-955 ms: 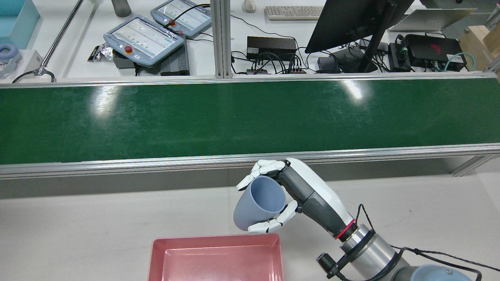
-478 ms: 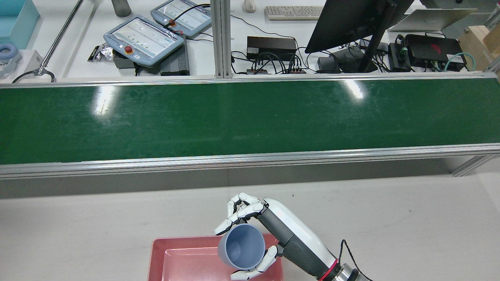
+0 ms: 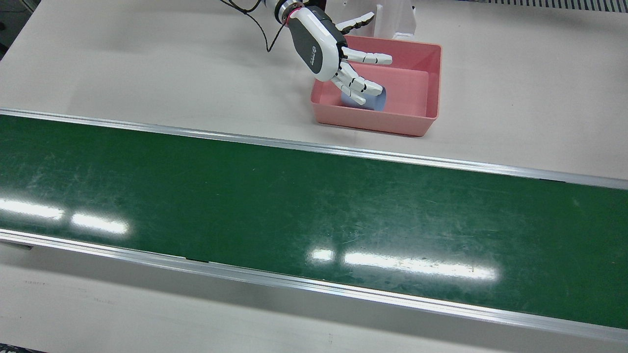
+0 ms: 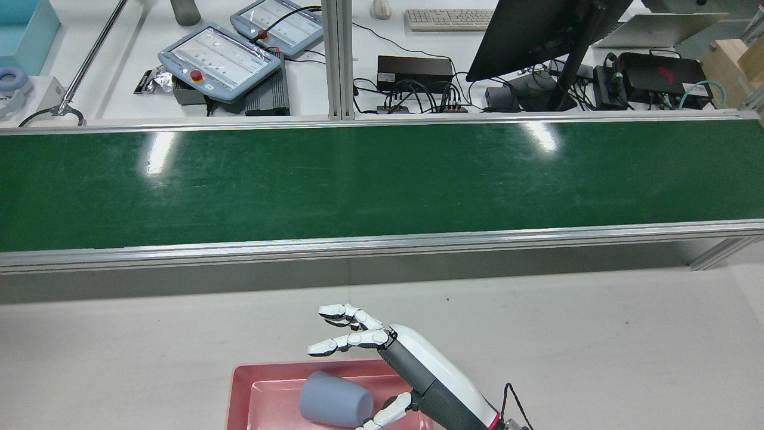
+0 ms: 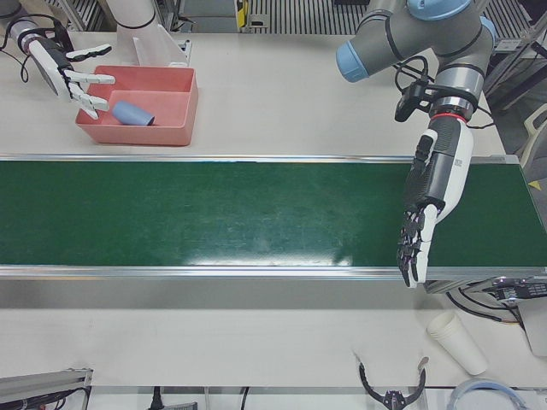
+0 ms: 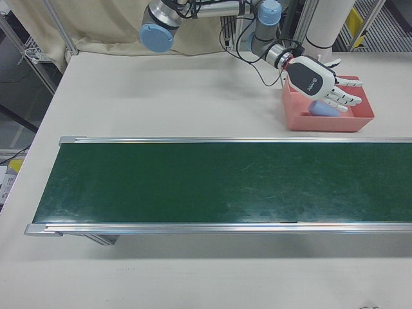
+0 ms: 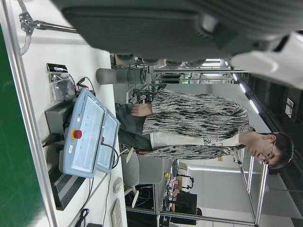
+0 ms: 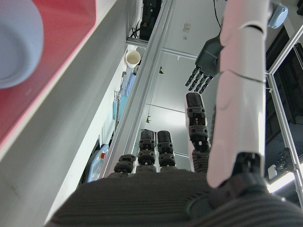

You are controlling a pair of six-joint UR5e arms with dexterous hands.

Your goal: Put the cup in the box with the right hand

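Green conveyor belt [image 4: 382, 179] crossing pale table [image 3: 147, 73]; cluttered desk [image 4: 382, 54] behind; glare patches.

The cup [image 4: 336, 407] looks like matt, smooth grey-blue plastic. The box [image 3: 433, 78] is smooth pink plastic with a slight sheen. The conveyor belt [image 3: 294, 206] is glossy green, finely scratched, framed by brushed metal rails [image 3: 314, 147]. The right hand [image 3: 338, 56] has glossy white shells over matt dark grey.

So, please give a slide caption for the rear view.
Open right robot hand above the blue cup lying on its side in the pink box.
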